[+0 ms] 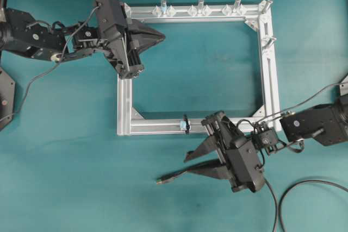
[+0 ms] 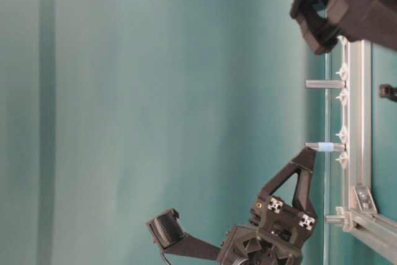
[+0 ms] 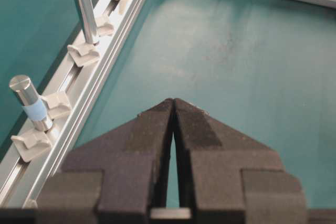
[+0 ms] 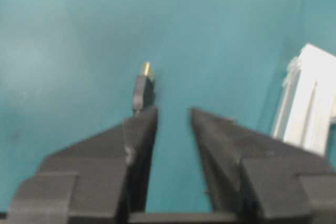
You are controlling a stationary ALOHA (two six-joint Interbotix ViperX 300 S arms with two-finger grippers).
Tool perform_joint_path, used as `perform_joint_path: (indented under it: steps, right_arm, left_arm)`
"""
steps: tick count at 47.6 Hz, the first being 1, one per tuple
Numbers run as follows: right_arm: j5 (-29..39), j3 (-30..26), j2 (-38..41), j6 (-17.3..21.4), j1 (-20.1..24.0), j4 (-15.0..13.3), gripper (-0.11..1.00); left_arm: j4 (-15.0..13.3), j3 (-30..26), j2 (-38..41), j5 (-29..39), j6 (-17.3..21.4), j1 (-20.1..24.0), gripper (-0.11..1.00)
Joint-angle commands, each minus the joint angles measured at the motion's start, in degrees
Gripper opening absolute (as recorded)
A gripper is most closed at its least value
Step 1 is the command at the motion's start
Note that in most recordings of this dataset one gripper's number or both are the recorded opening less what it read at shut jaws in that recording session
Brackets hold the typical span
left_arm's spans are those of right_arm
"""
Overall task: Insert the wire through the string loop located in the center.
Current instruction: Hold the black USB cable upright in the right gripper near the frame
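The wire (image 1: 169, 177) lies on the teal table in front of the frame, its plug (image 1: 159, 180) pointing left. My right gripper (image 1: 186, 166) hovers over it, open, with nothing between the fingers. In the right wrist view the plug (image 4: 143, 91) shows just past the tip of the left finger (image 4: 140, 129), outside the gap of the right gripper (image 4: 173, 113). The string loop (image 1: 185, 124) sits on the frame's near bar, beside a pale blue bit, just above the right gripper. My left gripper (image 1: 162, 36) is shut on nothing at the frame's far left corner, its tips (image 3: 173, 101) pressed together.
The silver frame (image 1: 125, 101) lies in the middle of the table. Three upright pegs (image 1: 200, 5) stand on its far bar, the leftmost with a blue band (image 3: 34, 111). A black cable (image 1: 304, 184) curves across the table at the lower right.
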Motion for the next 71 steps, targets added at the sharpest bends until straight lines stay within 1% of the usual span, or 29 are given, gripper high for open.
perform_joint_path:
  steps: [1, 23, 45, 55, 71]
  right_arm:
    - [-0.26, -1.05, -0.79, 0.09, 0.18, -0.09, 0.39]
    - [-0.18, -1.05, -0.79, 0.09, 0.18, -0.09, 0.38]
    - [-0.62, -1.23, 2.81, 0.18, 0.53, -0.09, 0.38]
    - [-0.26, -2.02, 4.22, 0.53, 0.97, -0.18, 0.38]
    - [-0.18, -5.36, 8.61, 0.62, 1.49, -0.18, 0.38]
  left_arm:
    - [0.18, -0.44, -1.49, -0.26, 0.09, -0.18, 0.0]
    - [0.18, -0.44, -1.49, 0.0, 0.09, -0.18, 0.0]
    - [0.18, -0.09, -1.49, 0.0, -0.09, -0.35, 0.0]
    - [0.18, 0.0, -1.49, 0.79, 0.0, -0.53, 0.0]
    - [0.18, 0.18, -1.49, 1.32, 0.0, -1.23, 0.0]
